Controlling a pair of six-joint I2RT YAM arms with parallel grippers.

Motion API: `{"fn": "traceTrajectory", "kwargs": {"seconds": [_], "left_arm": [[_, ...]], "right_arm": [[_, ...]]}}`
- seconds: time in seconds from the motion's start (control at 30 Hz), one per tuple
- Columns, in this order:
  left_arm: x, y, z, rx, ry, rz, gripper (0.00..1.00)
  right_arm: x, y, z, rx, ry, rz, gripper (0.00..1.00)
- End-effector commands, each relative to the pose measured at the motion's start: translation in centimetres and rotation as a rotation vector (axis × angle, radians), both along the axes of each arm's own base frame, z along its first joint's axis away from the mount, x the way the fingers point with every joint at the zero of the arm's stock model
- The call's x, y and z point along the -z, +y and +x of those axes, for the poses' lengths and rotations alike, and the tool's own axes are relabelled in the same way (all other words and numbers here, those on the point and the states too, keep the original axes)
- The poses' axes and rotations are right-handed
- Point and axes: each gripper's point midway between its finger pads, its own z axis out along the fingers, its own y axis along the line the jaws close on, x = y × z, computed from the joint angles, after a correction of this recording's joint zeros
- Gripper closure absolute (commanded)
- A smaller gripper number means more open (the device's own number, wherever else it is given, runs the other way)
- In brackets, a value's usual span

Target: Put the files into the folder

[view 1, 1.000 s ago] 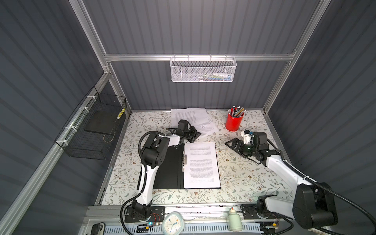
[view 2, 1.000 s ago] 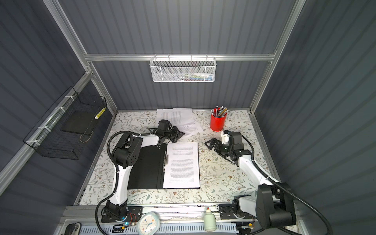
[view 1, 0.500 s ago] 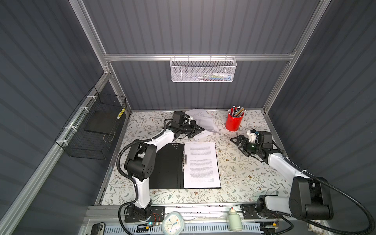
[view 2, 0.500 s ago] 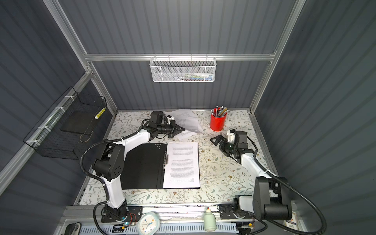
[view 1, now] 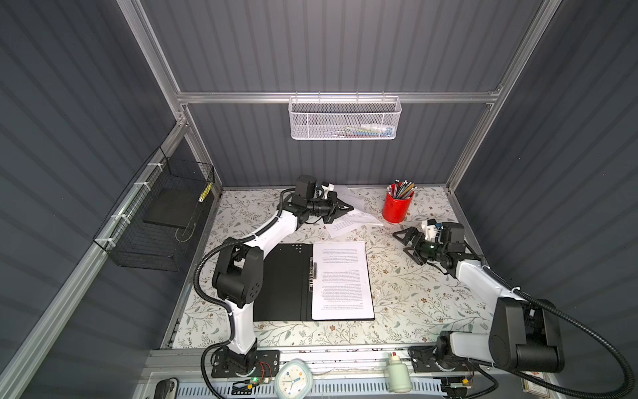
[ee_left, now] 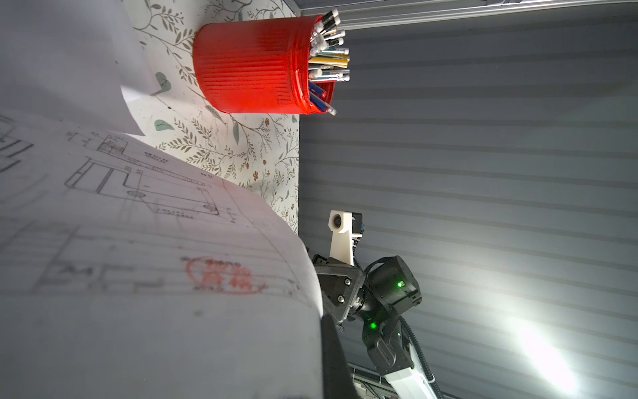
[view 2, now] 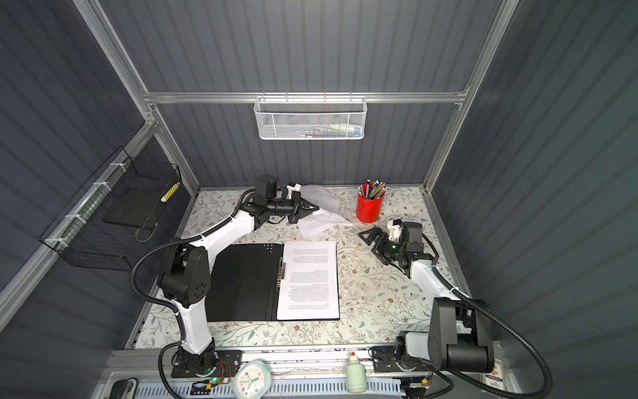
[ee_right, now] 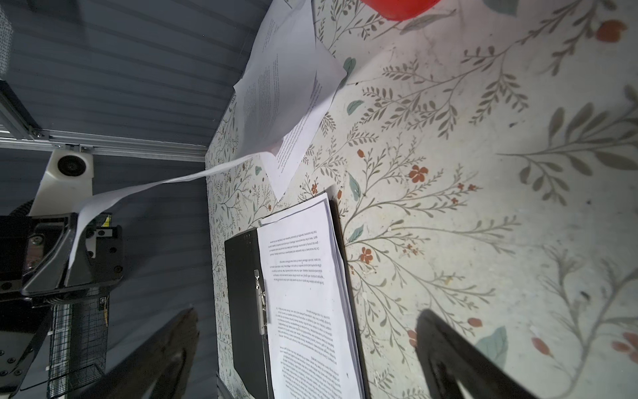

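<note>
- Your left gripper [view 1: 340,208] sits at the back of the table [view 1: 414,304], clamped tight on one edge of the diagram sheet [ee_left: 155,241]. The sheet arcs up off the table, with its far end down by the loose sheets [view 1: 350,221].
- The loose sheets lie between that gripper and the red pencil cup [view 1: 397,207]. One corner is near the cup and another points at the folder's back edge.
- The folder [view 1: 283,279] lies open and flat mid-table, black inside up. The filed stack [view 1: 341,279] is on its right half, against the metal clip [view 1: 312,273], and its edges look a bit fanned in the right wrist view.
- Your right gripper [view 1: 402,241] hovers right of the folder with its jaws spread wide and nothing between them.
- You've got bare table to the right of the folder and along the front edge.
</note>
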Motion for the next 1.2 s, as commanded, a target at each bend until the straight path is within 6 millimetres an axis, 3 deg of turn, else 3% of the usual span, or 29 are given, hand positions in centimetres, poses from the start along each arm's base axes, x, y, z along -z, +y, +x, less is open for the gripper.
{"fn": "traceTrajectory", "kwargs": {"seconds": [0.0, 0.17, 0.37, 0.67, 0.87, 1.17], "left_arm": [[-1.7, -1.0, -0.1, 0.042, -0.033, -0.028, 1.00], [-4.0, -3.3, -1.8, 0.150, -0.097, -0.030, 1.00], [-4.7, -7.5, -5.3, 0.311, -0.137, -0.032, 1.00], [-7.4, -13.0, -10.5, 0.526, -0.234, -0.172, 1.00], [-7.7, -12.6, -12.0, 0.601, -0.282, -0.278, 1.00], [-2.3, -10.2, -12.7, 0.612, -0.191, -0.292, 1.00]], "right_arm": [[-0.3, -0.4, 0.2, 0.011, -0.003, 0.022, 0.01], [-0.1, -2.4, 0.7, 0.068, 0.012, 0.050, 0.01], [-0.6, -5.7, 1.9, 0.168, 0.011, 0.164, 0.01], [0.4, -6.8, 2.4, 0.174, 0.027, 0.329, 0.01], [2.0, -6.2, 1.5, 0.163, 0.059, 0.388, 0.01], [3.2, -5.0, 1.1, 0.134, 0.055, 0.517, 0.01]]}}
